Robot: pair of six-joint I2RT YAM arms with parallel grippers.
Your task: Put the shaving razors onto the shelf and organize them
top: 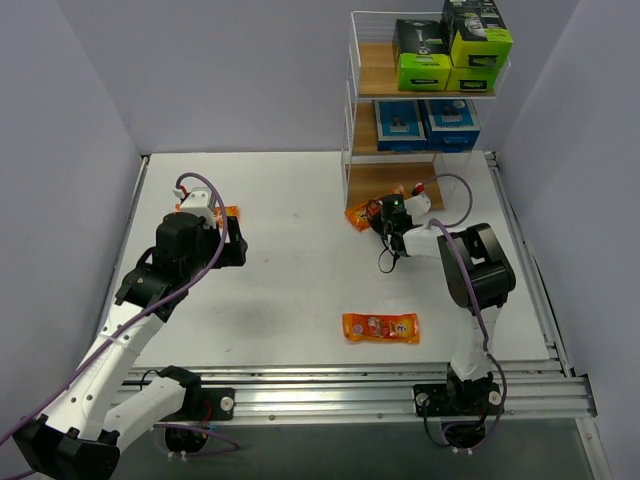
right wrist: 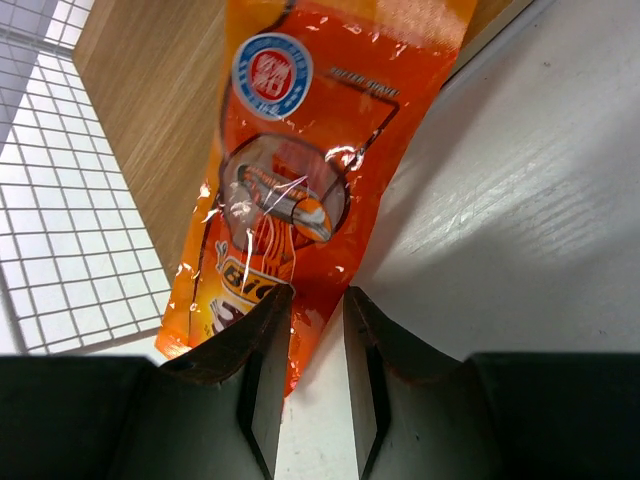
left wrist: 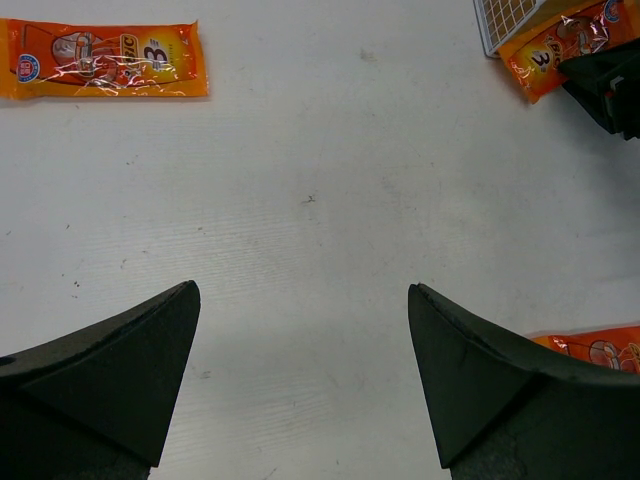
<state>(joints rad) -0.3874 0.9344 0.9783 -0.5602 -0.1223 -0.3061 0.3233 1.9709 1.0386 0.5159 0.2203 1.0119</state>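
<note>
- The right end effector [right wrist: 318, 300] is slightly open at the near end of an orange packet [right wrist: 300, 170], its two fingers not pinching the glossy edge.
- That packet reaches onto the front left corner of the bottom wooden board of the shelf [top: 373, 68]. Whether it rests on the board cannot be told.
- The shelf stands at the far right corner of the worktop [top: 290, 200].
- Black-and-lime boxes [top: 450, 45] fill the right part of the top tier, and blue razor cards [top: 425, 122] sit side by side on the middle tier.
- The left end effector [left wrist: 300, 290] is released, its jaws spread wide over bare worktop on the left side, with nothing between them.
- A second orange packet [top: 230, 212] lies flat just beside the left end effector.
- A third orange packet [top: 380, 327] lies flat towards the near edge of the worktop, right of centre, well apart from both arms.
</note>
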